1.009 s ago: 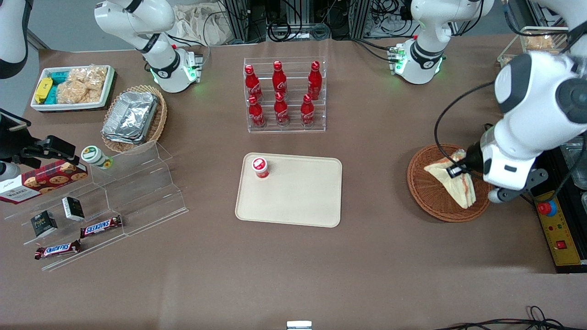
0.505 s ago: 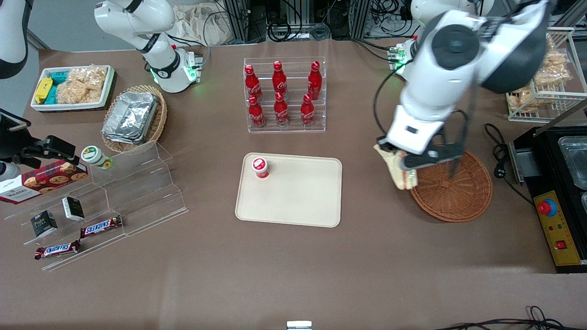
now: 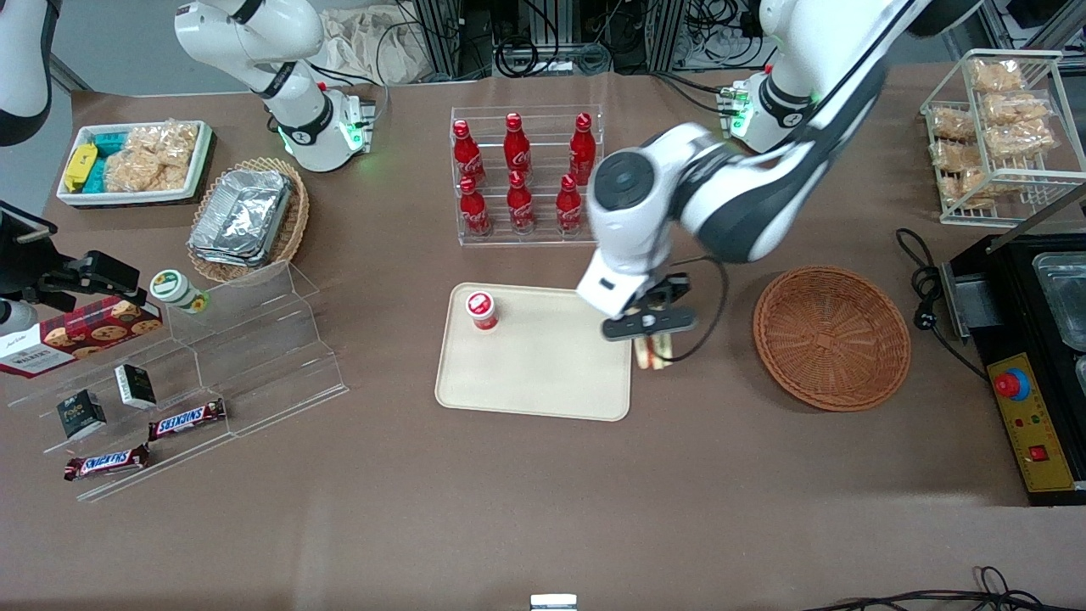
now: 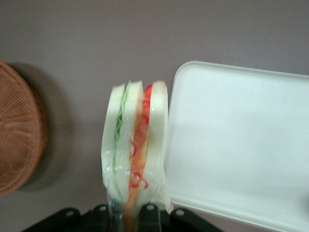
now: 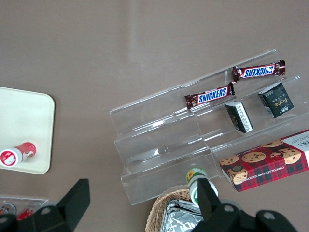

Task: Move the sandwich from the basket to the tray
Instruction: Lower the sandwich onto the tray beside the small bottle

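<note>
The sandwich (image 3: pixel 655 353) (image 4: pixel 135 154), pale bread with a red and green filling stripe in clear wrap, hangs in the air edge-on. My left gripper (image 3: pixel 650 329) (image 4: pixel 126 215) is shut on its end. It hovers over the table just beside the cream tray (image 3: pixel 543 373) (image 4: pixel 241 145), at the tray's edge nearest the basket. The reddish-brown woven basket (image 3: pixel 780 314) (image 4: pixel 17 140) stands empty toward the working arm's end of the table. A small red-capped cup (image 3: pixel 481 310) stands on the tray's corner toward the parked arm.
A clear rack of red cola bottles (image 3: pixel 526 178) stands farther from the front camera than the tray. A stepped acrylic shelf (image 3: pixel 254 339) with snacks, a tan basket of foil containers (image 3: pixel 246 216) and a white bin (image 3: pixel 136 161) lie toward the parked arm's end. A wire snack rack (image 3: pixel 997 127) and a black appliance (image 3: pixel 1035 339) flank the basket.
The left arm lifted the sandwich out of the basket and swung it sideways to the tray's edge. The basket now lies empty.
</note>
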Tool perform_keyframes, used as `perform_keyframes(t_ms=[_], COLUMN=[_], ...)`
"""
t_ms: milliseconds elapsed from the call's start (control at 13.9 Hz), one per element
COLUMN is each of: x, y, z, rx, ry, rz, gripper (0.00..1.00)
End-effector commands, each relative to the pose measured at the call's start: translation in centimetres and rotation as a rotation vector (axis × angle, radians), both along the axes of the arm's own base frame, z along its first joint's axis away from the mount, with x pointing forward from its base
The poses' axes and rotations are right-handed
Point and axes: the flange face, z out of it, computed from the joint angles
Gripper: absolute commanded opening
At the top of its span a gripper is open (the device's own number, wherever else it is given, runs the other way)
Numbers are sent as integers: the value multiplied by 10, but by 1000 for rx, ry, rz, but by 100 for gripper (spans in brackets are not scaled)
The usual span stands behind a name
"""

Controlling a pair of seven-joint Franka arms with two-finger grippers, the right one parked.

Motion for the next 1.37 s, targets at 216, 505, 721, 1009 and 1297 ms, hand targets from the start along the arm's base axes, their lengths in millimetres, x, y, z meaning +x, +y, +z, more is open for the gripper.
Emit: perform_keyframes(t_ms=[216,505,721,1009,1297], x=[-1,0,7,29,49], y=[-29,-30,-32,-25,21], z=[-99,-110,-104,-42,74], rx=[4,-1,-29,-46,-113], ry=[21,23,1,-82,-118], rz=[-38,-47,-33,89,258], gripper=[18,38,100,100,100])
